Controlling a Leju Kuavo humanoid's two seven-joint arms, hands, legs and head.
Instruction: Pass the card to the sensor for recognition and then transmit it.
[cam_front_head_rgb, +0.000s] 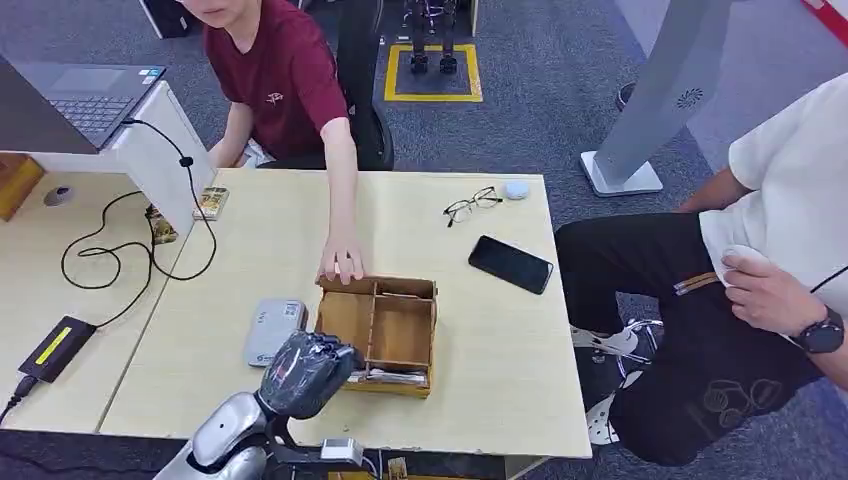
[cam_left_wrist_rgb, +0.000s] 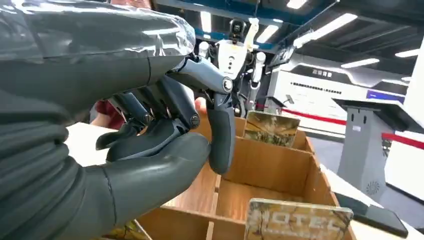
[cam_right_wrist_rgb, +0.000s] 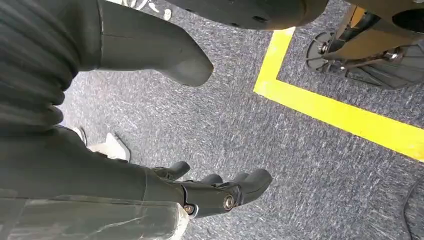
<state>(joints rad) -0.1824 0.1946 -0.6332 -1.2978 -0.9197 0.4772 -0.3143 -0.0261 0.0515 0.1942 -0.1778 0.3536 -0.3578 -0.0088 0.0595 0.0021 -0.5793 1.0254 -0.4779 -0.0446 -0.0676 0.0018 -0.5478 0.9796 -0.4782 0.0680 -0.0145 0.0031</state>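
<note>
The wooden divided box (cam_front_head_rgb: 380, 330) sits on the light wood table (cam_front_head_rgb: 500, 380) and serves as the reference. The left hand (cam_front_head_rgb: 308, 370) hovers at the box's near-left corner; in the left wrist view its fingers (cam_left_wrist_rgb: 220, 135) are curled closed with the index fingertip meeting the thumb, holding nothing. One hotel card (cam_left_wrist_rgb: 295, 222) stands upright in the nearest compartment; a second card (cam_left_wrist_rgb: 271, 128) leans against the far wall. The grey card sensor (cam_front_head_rgb: 273, 330) lies just left of the box. A person's hand (cam_front_head_rgb: 342, 262) rests on the box's far rim. The right hand (cam_right_wrist_rgb: 220, 192) hangs over grey carpet, fingers apart, holding nothing.
</note>
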